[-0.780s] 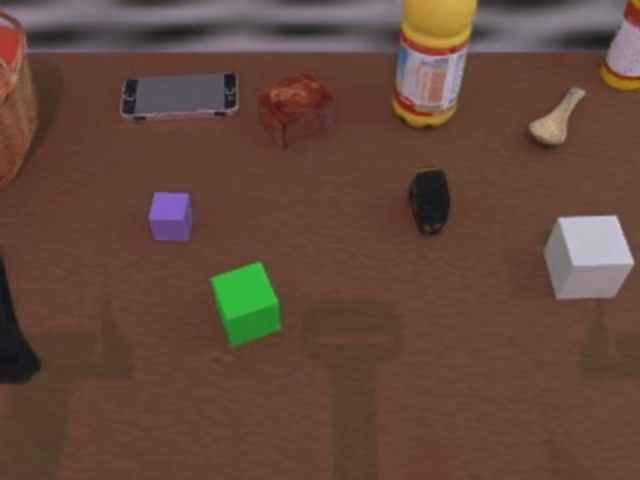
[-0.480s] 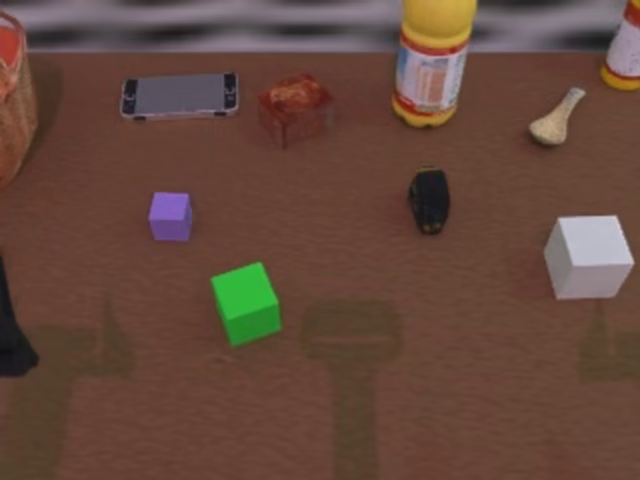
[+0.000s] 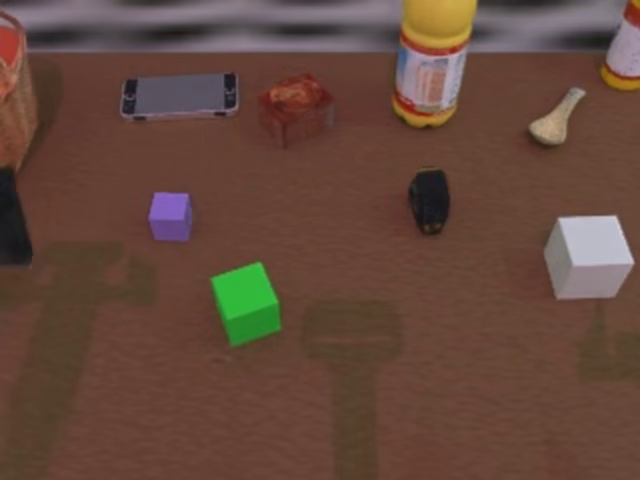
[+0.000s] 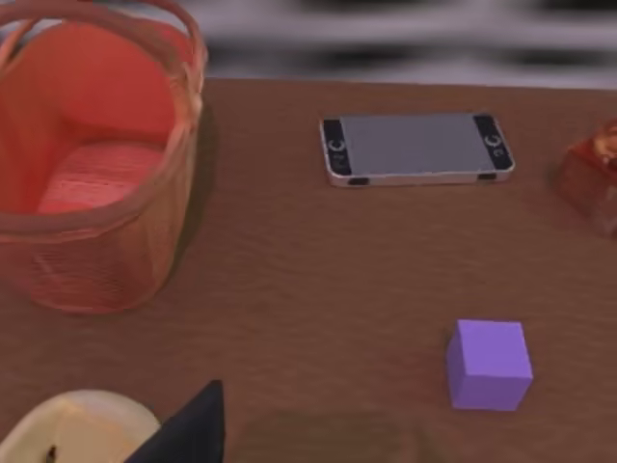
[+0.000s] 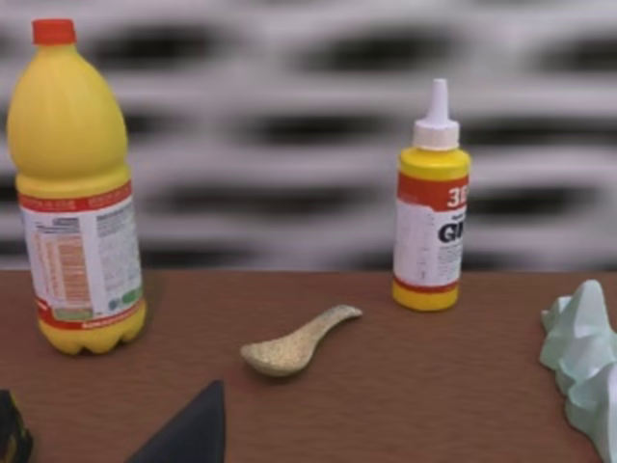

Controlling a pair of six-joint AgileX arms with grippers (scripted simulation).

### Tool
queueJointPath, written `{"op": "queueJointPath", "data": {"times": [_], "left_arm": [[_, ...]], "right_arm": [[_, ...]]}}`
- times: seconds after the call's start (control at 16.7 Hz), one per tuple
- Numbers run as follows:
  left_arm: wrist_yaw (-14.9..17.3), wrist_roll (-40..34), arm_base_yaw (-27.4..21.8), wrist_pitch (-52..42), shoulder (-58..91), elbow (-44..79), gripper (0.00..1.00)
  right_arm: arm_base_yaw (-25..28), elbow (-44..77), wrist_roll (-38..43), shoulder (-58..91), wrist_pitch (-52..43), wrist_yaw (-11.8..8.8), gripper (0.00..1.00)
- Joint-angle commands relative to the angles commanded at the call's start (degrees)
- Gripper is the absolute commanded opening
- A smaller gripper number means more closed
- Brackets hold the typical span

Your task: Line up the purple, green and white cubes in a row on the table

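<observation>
**Reaching for purple from the left edge**

Closing in w/ my left arm: its gripper (image 3: pixel 12 225) shows as a dark shape at the table's (image 3: pixel 420 400) left edge in the top view, just in front of the basket (image 3: pixel 15 95). Can't tell if it's open or closed, only a dark sliver shows. Right arm is out of the top view; only a dark finger tip shows in its wrist cam, state unclear too.

Key relation: the purple cube (image 3: pixel 170 216) sits to the right of my left gripper, near, roughly level w/ it. Bare wood between them, so a straight sideways run looks open. Left arm is clearly the nearer one.

Green cube (image 3: pixel 246 302) lies nearer me and right of purple, turned a bit off-square. White cube (image 3: pixel 588 256) is well apart at the far right, right arm's side.

Room: mid-table in front is open for a row. Phone (image 3: pixel 180 96) and reddish block (image 3: pixel 295 108) sit behind purple, clear of it. Dark object (image 3: pixel 429 200) is mid-right.
</observation>
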Motion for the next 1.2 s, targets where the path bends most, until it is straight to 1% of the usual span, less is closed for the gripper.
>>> {"op": "queueJointPath", "data": {"times": [0.42,0.72,0.96,1.2], "left_arm": [[-0.03,-2.94,-4.17,-23.40,46.31,37.71,1.00],[-0.06,-4.88,-6.77,-38.05,73.35,61.30,1.00],[0.08,-6.10,-8.31,-46.34,89.73,76.00,1.00],[0.21,-6.79,-9.15,-50.79,98.33,84.42,1.00]], "right_arm": [[0.00,0.00,0.00,0.00,0.00,0.00,1.00],[0.00,0.00,0.00,0.00,0.00,0.00,1.00],[0.00,0.00,0.00,0.00,0.00,0.00,1.00],[0.00,0.00,0.00,0.00,0.00,0.00,1.00]]}}
